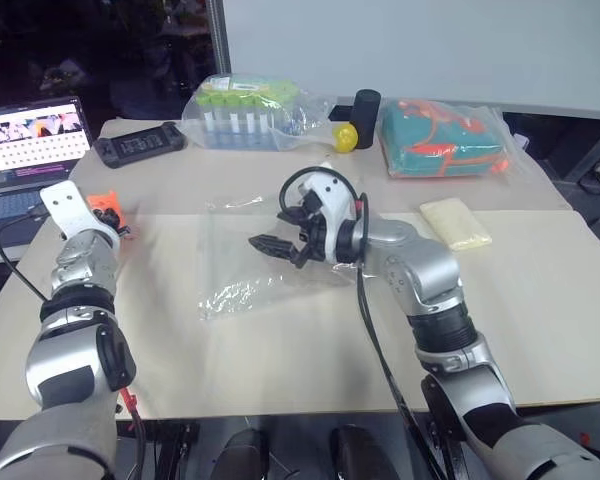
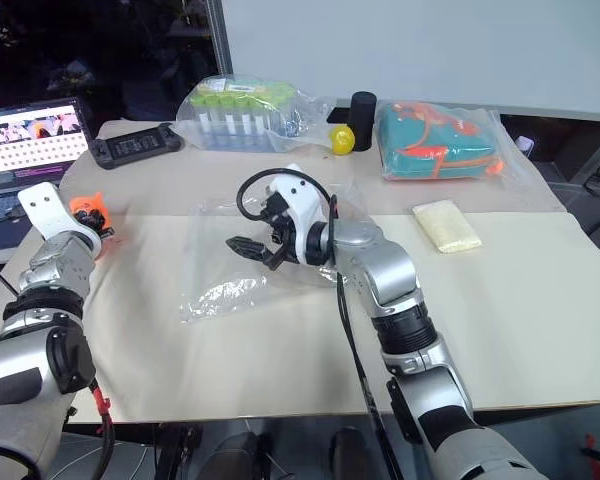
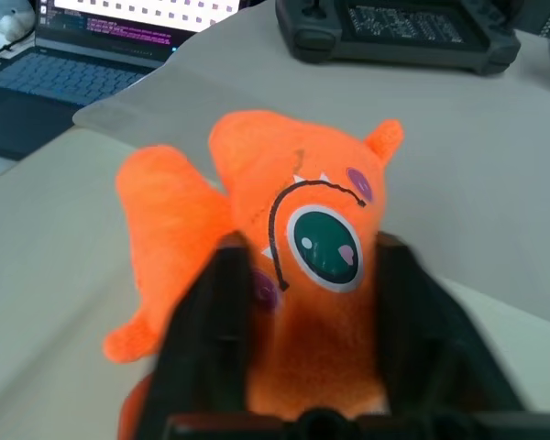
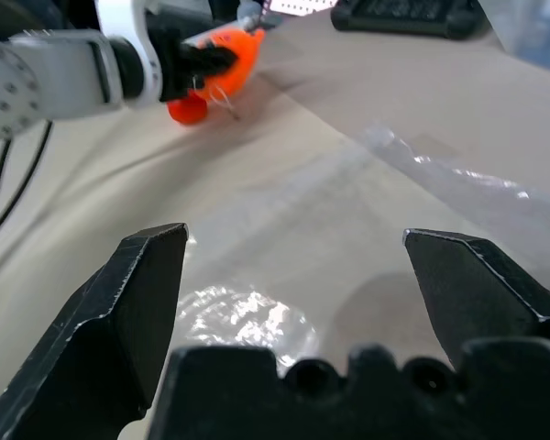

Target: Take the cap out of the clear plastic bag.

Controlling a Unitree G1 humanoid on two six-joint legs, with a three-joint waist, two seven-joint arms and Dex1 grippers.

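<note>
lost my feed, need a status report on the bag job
Right end effector open over clear plastic bag. Bag lies flat, looks empty. Left end effector at orange plush, outside bag. Nothing blocking.

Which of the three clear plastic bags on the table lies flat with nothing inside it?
The clear plastic bag under the right gripper, nearest the robot. The other two, at the far edge, are stuffed: one with green-topped tubes, one with a teal-and-orange bundle.

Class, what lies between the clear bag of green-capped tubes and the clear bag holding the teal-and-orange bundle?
A small yellow ball and an upright black cylinder, close together, shown in both eye views.
</note>
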